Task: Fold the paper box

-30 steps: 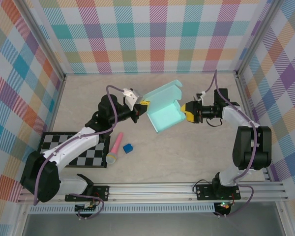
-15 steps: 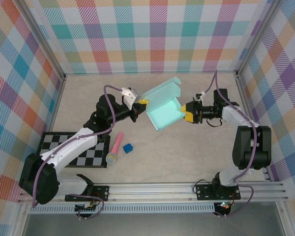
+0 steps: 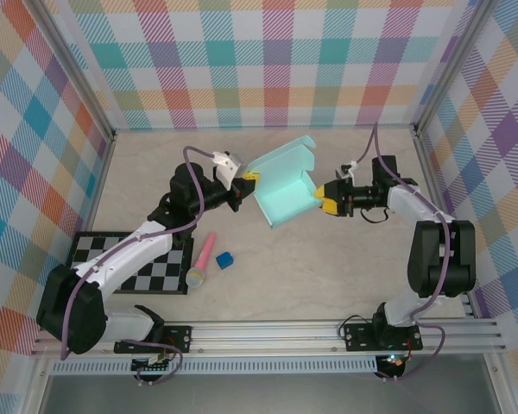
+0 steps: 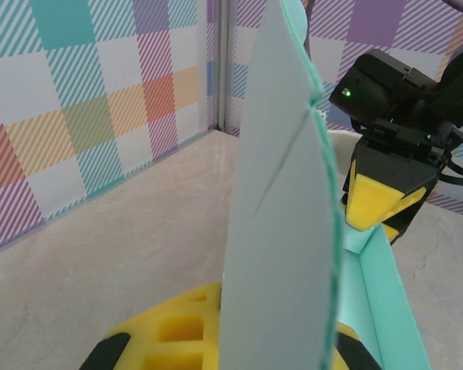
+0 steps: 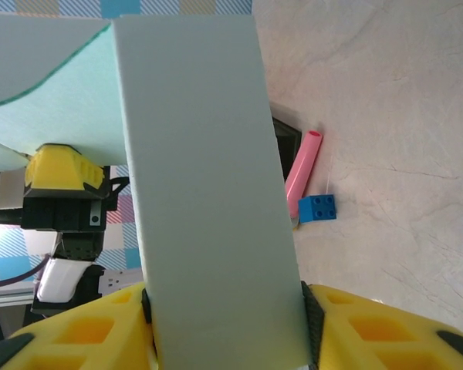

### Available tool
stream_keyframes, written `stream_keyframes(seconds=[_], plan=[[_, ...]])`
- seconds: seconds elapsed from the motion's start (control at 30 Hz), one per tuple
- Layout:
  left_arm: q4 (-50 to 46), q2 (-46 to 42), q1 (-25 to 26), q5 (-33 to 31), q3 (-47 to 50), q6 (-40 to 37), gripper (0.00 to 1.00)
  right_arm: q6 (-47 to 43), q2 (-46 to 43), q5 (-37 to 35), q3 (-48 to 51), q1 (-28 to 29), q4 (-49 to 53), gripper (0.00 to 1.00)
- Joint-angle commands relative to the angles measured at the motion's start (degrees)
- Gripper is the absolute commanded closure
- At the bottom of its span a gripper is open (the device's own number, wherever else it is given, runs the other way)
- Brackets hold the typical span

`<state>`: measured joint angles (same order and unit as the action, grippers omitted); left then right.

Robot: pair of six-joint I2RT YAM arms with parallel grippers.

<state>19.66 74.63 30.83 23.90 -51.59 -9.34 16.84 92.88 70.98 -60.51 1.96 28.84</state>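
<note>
Paper box (image 3: 285, 194) is held up mid-table between both arms. My left gripper (image 3: 252, 181) pinches its left edge. The right gripper (image 3: 321, 197) straddles the right wall, and I can't tell if it bites. It's thin, light, bendy card, so I'd grip gently beside the creases.

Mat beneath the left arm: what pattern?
The mat is black-and-white checkered, clearest in the top view.

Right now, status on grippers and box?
Left gripper shut on paper box, left edge. Right gripper straddling its right wall, grip unclear. Lid open. Blue brick, pink toy lie side by side.
</note>
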Motion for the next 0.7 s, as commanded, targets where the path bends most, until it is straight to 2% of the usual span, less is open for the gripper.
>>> stream_keyframes(seconds=[0.0,0.3,0.47,0.67], plan=[[5.2,0.6,0.4,2.2,-2.0,2.6,1.0,-1.7,1.0,0.1,-1.5,2.5,1.5,0.49],[5.9,1.1,0.5,2.4,-1.9,3.1,1.0,-1.7,1.5,-1.7,-2.1,4.0,1.7,0.58],[6.1,1.2,0.5,2.4,-2.0,3.5,1.0,-2.6,1.2,-7.3,-2.8,5.1,3.4,0.61],[6.3,1.8,0.7,2.6,-2.4,4.3,1.0,-3.7,0.5,-16.8,-3.2,7.3,5.6,0.6]])
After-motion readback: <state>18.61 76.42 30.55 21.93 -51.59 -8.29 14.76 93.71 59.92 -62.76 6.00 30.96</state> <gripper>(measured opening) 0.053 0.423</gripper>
